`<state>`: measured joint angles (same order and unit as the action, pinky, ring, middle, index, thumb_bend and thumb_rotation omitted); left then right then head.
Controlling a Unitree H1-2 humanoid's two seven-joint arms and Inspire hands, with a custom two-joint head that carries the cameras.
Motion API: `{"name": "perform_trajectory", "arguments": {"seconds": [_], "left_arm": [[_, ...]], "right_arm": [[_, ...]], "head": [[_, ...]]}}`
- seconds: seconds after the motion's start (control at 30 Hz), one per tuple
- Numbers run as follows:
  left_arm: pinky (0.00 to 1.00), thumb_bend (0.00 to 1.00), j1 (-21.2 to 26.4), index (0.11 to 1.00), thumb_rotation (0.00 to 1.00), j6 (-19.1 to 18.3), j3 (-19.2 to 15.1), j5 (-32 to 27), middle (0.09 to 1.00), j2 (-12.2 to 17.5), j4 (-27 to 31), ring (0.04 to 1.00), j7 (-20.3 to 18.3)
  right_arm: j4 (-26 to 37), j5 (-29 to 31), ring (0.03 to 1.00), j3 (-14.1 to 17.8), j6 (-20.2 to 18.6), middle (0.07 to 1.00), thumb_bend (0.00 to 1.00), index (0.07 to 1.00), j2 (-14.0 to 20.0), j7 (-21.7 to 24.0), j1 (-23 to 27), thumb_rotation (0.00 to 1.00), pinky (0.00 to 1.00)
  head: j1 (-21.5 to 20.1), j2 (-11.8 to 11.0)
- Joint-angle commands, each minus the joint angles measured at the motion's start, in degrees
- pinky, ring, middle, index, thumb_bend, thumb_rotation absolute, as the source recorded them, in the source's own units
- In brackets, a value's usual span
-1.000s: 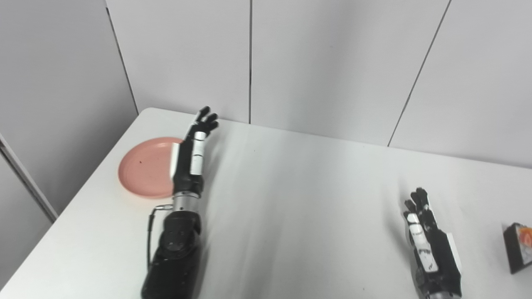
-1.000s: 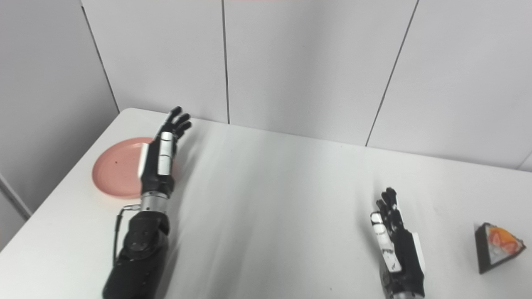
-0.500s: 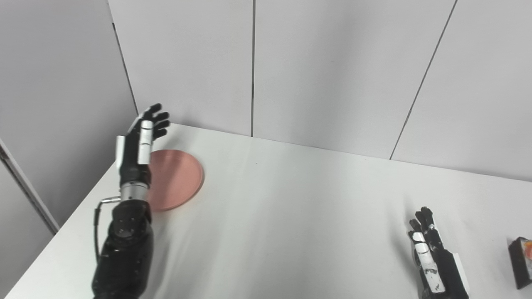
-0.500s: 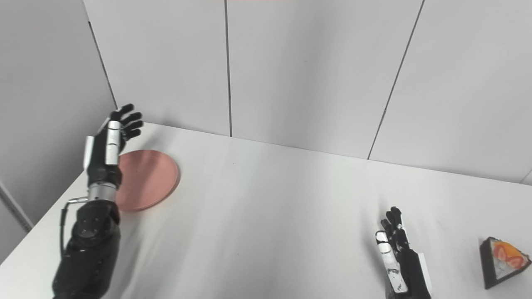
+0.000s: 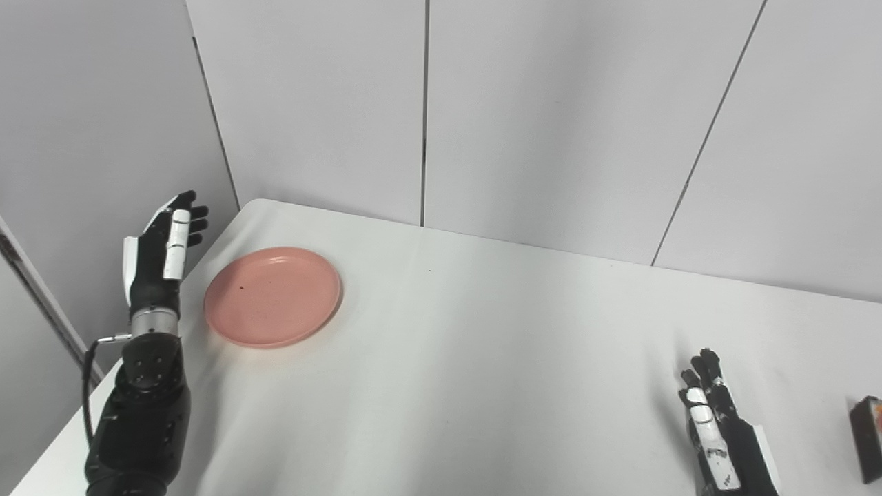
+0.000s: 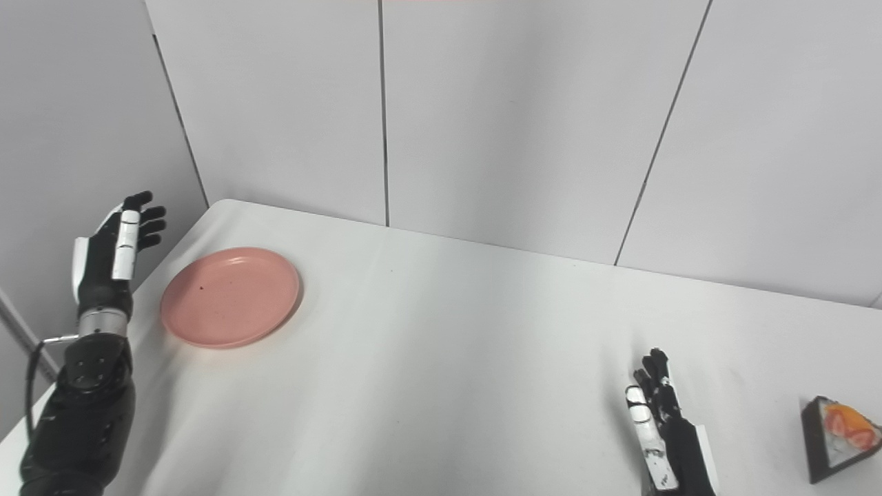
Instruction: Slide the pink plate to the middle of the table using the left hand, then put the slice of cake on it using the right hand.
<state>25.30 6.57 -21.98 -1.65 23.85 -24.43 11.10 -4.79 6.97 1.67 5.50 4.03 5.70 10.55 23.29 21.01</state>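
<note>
Looking through the left eye view: pink plate (image 5: pixel 273 297) flat on the white table (image 5: pixel 482 358), far over on the left side, near the back corner and well short of the middle. Left hand (image 5: pixel 157 258) raised upright off the table's left edge, just beside the plate but apart from it, fingers straight and slightly spread, holding nothing. Right hand (image 5: pixel 720 441) low at the bottom right, fingers extended and loosely apart, empty, near the tabletop. Slice of cake (image 5: pixel 867 439) cut off by the right border, only a dark side and a hint of orange showing, apart from the right hand.

Turning to the right eye view: same layout. Pink plate (image 6: pixel 231 296) bare, nothing on it. Left hand (image 6: pixel 114 251) open beside the table's left edge, palm side turned toward the plate. Right hand (image 6: pixel 665 437) open and empty. Slice of cake (image 6: pixel 837 436) fully visible as a dark wedge with white and orange topping, resting on the table near the right edge, well apart from the plate.
</note>
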Motion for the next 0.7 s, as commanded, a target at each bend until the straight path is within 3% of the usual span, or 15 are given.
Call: {"name": "perform_trajectory", "arguments": {"seconds": [0.0,0.27,0.5,0.67], "left_arm": [[0.79,0.76,1.4,0.794,1.00,1.1,-0.1,-0.5,0.781,2.3,0.6,0.792,-0.3],[0.79,0.77,2.5,0.789,1.00,1.1,0.7,-2.4,0.784,2.5,-4.5,0.799,-2.4],[0.87,0.82,3.2,0.808,1.00,0.5,1.9,-5.5,0.800,1.4,-7.8,0.829,-5.4],[0.93,0.80,4.3,0.836,1.00,3.6,3.2,-6.2,0.828,-0.7,-11.6,0.849,-5.8]], "right_arm": [[2.1,0.7,1.000,0.4,0.6,1.000,0.29,1.000,-0.2,0.1,0.6,0.74,1.00],[2.8,0.8,1.000,0.3,0.3,1.000,0.29,1.000,-0.1,0.1,0.4,0.73,1.00],[3.3,0.5,1.000,0.2,0.1,1.000,0.30,1.000,-0.2,-0.2,0.3,0.75,1.00],[3.5,0.9,1.000,0.2,-0.3,1.000,0.29,1.000,-0.2,0.0,0.2,0.75,1.00]], "head": [[0.0,0.0],[0.1,0.1],[0.1,0.1],[0.1,0.3]]}}
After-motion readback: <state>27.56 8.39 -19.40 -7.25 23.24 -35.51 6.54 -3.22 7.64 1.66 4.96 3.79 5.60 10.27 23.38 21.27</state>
